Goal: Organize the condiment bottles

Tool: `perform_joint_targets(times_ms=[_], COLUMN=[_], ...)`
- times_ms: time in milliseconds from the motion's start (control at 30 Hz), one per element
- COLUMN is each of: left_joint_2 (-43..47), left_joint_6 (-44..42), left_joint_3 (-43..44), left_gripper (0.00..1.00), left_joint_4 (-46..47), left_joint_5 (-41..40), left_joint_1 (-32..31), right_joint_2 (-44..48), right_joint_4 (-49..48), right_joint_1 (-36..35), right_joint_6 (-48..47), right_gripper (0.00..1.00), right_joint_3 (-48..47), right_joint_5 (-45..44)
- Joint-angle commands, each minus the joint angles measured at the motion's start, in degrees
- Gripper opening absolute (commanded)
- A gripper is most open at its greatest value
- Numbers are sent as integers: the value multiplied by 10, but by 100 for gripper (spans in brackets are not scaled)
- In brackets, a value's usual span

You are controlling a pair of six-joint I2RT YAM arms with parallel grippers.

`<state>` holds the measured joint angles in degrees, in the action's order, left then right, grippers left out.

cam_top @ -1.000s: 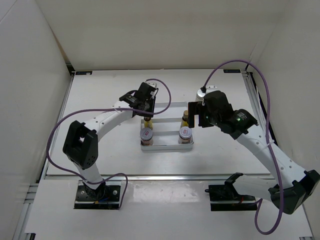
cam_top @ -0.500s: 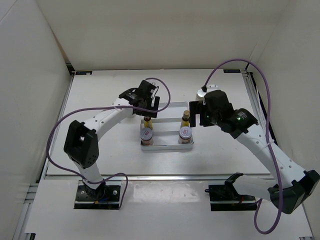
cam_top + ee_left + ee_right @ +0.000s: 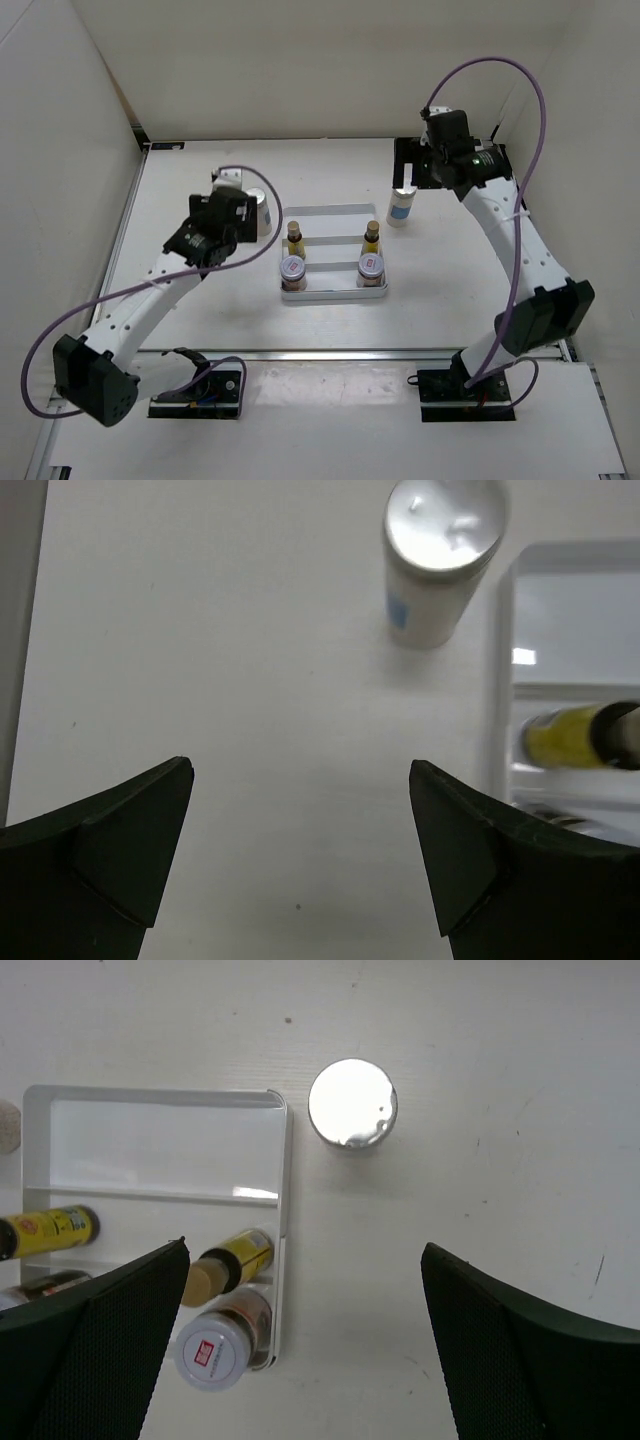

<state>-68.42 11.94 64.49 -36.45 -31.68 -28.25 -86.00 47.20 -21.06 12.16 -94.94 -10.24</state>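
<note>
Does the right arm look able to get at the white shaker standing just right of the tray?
Probably yes: the right hand is open and facing the white shaker, with nothing between them; only the tray sits close on one side.

1. The left arm (image 3: pixel 140 300) has white tubular links joined by bulky black joint housings.
2. The right arm (image 3: pixel 520 240) has the same white links and black joints, with a small green light (image 3: pixel 478 156) on its wrist housing.
3. The left purple cable (image 3: pixel 244 168) and the right purple cable (image 3: pixel 546 120) loop loosely off the arms.
4. The left base plate (image 3: pixel 195 392) and the right base plate (image 3: pixel 465 390) are black.
5. The left gripper (image 3: pixel 300 770) has dark, wedge-shaped fingers (image 3: pixel 110 860).
6. On the right gripper (image 3: pixel 305 1250), the same dark wedges carry a fine mesh texture.
</note>
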Motion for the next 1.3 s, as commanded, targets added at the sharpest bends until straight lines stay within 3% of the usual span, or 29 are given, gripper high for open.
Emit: perform_joint_targets(times_ms=[0,33,133,300,800,833,933,1033,1067,1233,1267], left_joint_2=[69,85,121,121,94,94,94,94,94,94,94], left_joint_6=[14,6,1,-8,-8,-8,-8,-8,-8,-8,-8], left_joint_3=[-90,-129,-134,-140,-127,-127,-127,-127,-127,-127,-127], left_gripper=[100,100,100,100,100,100,100,100,100,100,100], left_joint_4=[63,76,87,100,106,106,106,106,106,106,106], left_joint_5=[-62,-81,-151,-196,-171,-171,-166,-166,-166,-160,-160], left_joint_1=[-4,-4,-20,-25,-25,-25,-25,-25,-25,-25,-25], right_joint_2=[-46,-59,-104,-163,-283,-283,-289,-284,-274,-199,-176], right_joint_4=[3,3,-2,-14,-32,-32,-38,-38,-38,-46,-51], right_joint_1=[5,10,10,22,62,62,62,62,62,55,43], right_joint_6=[-22,-22,-28,-28,-11,-11,-6,-6,-6,-20,-27], right_gripper=[100,100,100,100,100,96,71,58,45,23,10], right_joint_3=[-54,-64,-84,-90,-97,-97,-97,-97,-97,-82,-89], right_joint_5=[21,21,15,8,44,44,64,64,56,3,-6])
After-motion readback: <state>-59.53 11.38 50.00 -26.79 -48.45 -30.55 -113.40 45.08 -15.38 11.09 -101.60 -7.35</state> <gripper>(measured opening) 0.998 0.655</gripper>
